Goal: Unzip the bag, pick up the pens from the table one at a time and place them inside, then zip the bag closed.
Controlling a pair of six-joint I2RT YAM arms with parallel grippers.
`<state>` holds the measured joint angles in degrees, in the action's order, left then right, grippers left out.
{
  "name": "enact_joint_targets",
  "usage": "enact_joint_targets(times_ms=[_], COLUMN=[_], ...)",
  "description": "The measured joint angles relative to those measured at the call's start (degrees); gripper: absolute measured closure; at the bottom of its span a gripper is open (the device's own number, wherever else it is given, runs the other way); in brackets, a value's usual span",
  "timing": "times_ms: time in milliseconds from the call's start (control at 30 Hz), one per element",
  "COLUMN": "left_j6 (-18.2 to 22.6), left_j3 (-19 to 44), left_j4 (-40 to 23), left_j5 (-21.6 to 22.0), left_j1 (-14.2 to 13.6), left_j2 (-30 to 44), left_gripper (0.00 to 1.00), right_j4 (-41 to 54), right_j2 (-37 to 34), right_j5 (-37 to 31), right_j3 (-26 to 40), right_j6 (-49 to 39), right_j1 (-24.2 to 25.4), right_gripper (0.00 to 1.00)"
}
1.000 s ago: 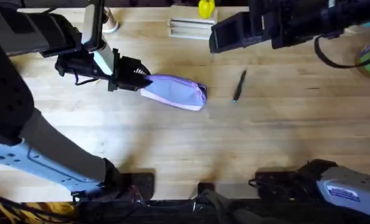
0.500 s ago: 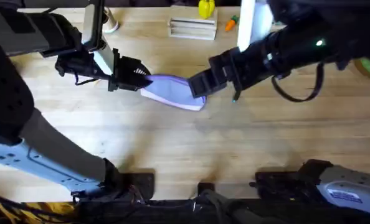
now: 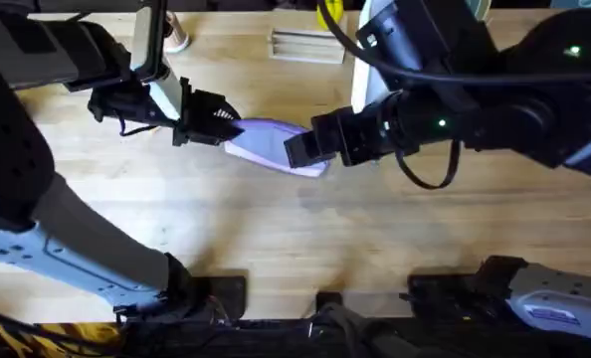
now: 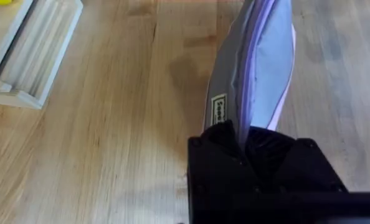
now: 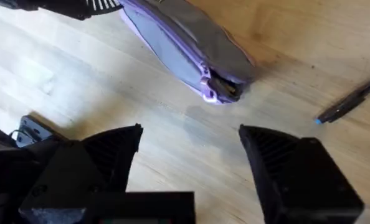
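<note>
Left end effector (image 3: 226, 127) pinching one end of the bag (image 3: 276, 144); right end effector (image 5: 188, 155) spread wide just above its other end, black pen (image 5: 353, 99) nearby on the worktop (image 3: 305, 229)

Light plank-grain wooden table (image 3: 276, 229), lavender bag (image 3: 271, 139), black pen (image 5: 350, 101), white slatted rack (image 3: 305, 45)

1. Bag (image 3: 271, 142): soft lavender-purple fabric pouch, elongated with rounded ends, lying on its side just left of centre in the upper half of the overhead view; its right end is covered by a dark arm. In the right wrist view the bag (image 5: 182, 46) shows a small dark opening at its near end.
2. Pen (image 5: 350, 99): slim, black with a bluish tip, lying flat at the right edge of the right wrist view.
3. Table (image 3: 305, 234): light wooden plank top with visible grain.
</note>
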<state>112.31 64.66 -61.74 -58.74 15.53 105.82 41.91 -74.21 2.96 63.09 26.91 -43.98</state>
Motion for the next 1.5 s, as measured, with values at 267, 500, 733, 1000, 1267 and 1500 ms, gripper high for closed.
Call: enact_joint_targets(times_ms=[267, 500, 733, 1000, 1267, 1500], left_j6=[0.0, 0.0, 0.0, 0.0, 0.0, 0.0], left_j3=[0.0, 0.0, 0.0, 0.0, 0.0, 0.0], left_j4=[0.0, 0.0, 0.0, 0.0, 0.0, 0.3], left_j5=[0.0, 0.0, 0.0, 0.0, 0.0, -0.2], left_j1=[0.0, 0.0, 0.0, 0.0, 0.0, 0.0], left_j2=[0.0, 0.0, 0.0, 0.0, 0.0, 0.0], left_gripper=[0.959, 0.959, 0.959, 0.959, 0.959, 0.959], right_j4=[-0.2, -2.3, -3.9, -6.5, -9.4, -10.3], right_j2=[-4.6, -6.8, -7.7, -9.2, -13.3, -13.6], right_j5=[-0.2, -0.4, -0.4, -0.5, -1.4, -1.2], right_j3=[-0.2, -0.3, -0.3, -0.3, -0.3, -0.3], right_j6=[1.6, 1.9, 3.0, 3.4, 3.6, 3.7], right_j1=[-1.3, -1.4, -1.4, -1.4, -0.8, 1.0], right_gripper=[0.048, 0.045, 0.233, 0.29, 0.365, 0.423])
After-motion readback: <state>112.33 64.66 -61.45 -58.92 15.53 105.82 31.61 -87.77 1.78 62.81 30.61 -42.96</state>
